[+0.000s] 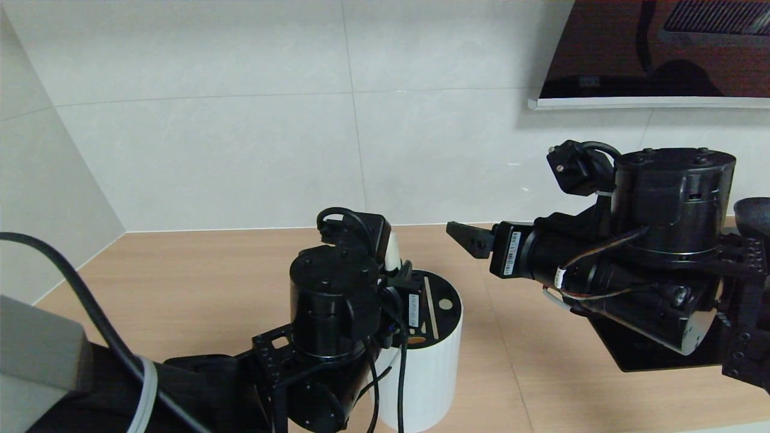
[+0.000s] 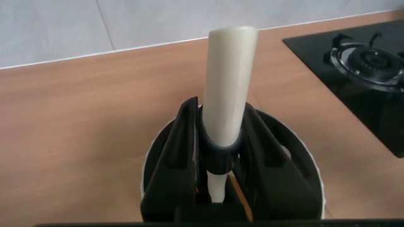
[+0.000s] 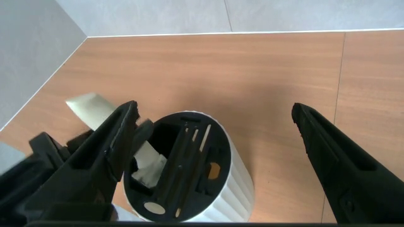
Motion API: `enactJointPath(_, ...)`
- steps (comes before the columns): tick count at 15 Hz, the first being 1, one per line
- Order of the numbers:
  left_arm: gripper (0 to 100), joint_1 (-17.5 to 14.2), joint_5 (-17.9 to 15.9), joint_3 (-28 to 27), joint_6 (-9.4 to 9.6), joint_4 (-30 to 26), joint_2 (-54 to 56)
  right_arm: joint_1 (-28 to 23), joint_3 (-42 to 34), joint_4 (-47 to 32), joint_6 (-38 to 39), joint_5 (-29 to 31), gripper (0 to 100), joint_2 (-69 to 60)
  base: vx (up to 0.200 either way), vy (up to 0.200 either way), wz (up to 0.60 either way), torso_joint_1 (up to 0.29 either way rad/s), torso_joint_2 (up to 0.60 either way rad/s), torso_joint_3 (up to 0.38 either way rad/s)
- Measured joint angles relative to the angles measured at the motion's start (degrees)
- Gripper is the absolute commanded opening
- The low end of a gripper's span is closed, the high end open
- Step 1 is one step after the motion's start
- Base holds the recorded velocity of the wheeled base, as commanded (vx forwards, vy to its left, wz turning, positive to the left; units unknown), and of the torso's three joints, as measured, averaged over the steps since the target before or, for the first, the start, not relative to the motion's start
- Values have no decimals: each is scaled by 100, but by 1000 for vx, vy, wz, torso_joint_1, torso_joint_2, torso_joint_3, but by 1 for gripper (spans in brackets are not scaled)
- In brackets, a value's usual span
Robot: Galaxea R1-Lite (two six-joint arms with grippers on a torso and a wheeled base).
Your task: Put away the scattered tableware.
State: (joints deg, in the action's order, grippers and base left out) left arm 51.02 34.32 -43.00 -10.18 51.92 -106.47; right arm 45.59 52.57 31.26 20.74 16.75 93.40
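At 6 o'clock in head view, L gripper [image 2: 218, 154] clamps cream-handled utensil [image 2: 230, 75] upright over white holder [image 1: 436, 361], R gripper [image 3: 213, 110] agape at 2 o'clock; prob. insertion step, next needs just release.

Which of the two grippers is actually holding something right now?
The left gripper: it is shut on a cream handle over the white holder. The right gripper is open and empty.
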Motion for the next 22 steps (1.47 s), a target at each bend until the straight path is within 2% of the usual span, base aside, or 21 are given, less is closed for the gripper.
enactJointPath(2, 0, 5, 2, 15, 6, -2, -4, 0, 0, 0, 0, 2, 100, 1, 0, 0, 0, 0, 0, 0)
enactJointPath(3, 100, 5, 2, 28, 9, -5, -4, 0, 0, 2, 0, 0, 100, 1, 0, 0, 0, 0, 0, 0)
enactJointPath(14, 100, -6, -13, 46, 26, -39, 22, 0, -9, 7, 1, 2, 100, 20, 0, 0, 0, 0, 0, 0)
enactJointPath(16, 100, -85, -16, 44, 35, -50, 168, -1, -11, 5, 0, 2, 100, -10, 0, 0, 0, 0, 0, 0)
enactJointPath(18, 100, -330, -38, 110, 184, -99, 501, -32, -135, 2, -13, 2, 100, -118, 0, 0, 0, 0, 0, 0)
enactJointPath(20, 100, -701, -150, 312, 507, -140, 1014, -166, -271, 5, -126, 2, 100, -272, 0, 0, 0, 0, 0, 0)
enactJointPath(22, 100, -968, -416, 577, 677, -255, 1593, -306, -412, -2, -312, 2, 100, -501, 0, 0, 0, 0, 0, 0)
